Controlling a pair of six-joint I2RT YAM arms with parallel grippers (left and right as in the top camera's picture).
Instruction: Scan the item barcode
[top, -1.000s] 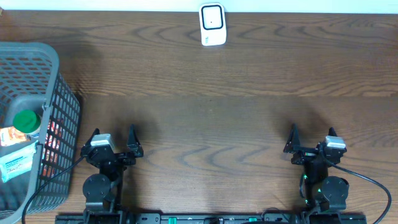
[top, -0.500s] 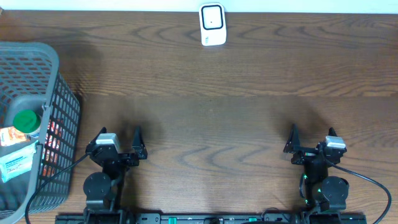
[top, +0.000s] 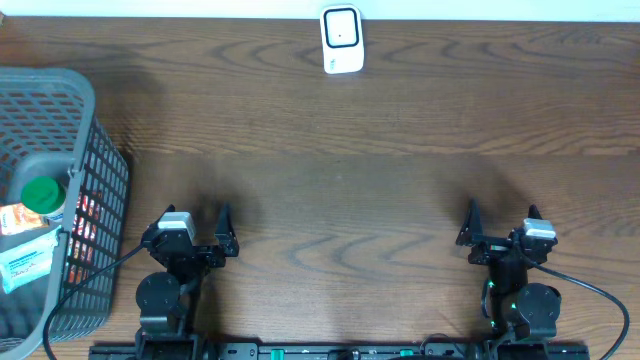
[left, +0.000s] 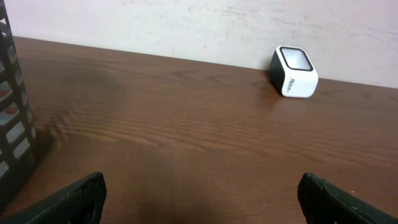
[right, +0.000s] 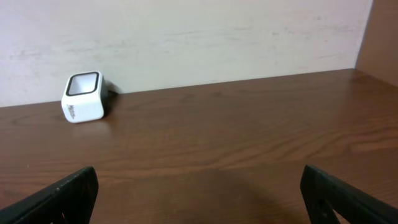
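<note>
Your left gripper (top: 193, 226) and right gripper (top: 502, 216) hang wide open, holding nothing | items (top: 28, 228) lie in the basket (top: 103, 190), far left | scanner (top: 341, 40) stands far centre, well apart from both grippers.

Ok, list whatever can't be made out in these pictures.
- Basket, overhead: cut off by the left edge; its mesh wall hides part of the contents.
- Packets in it, overhead: print too small, no barcode readable.
- Scanner, left wrist: side lettering too small to read.
</note>
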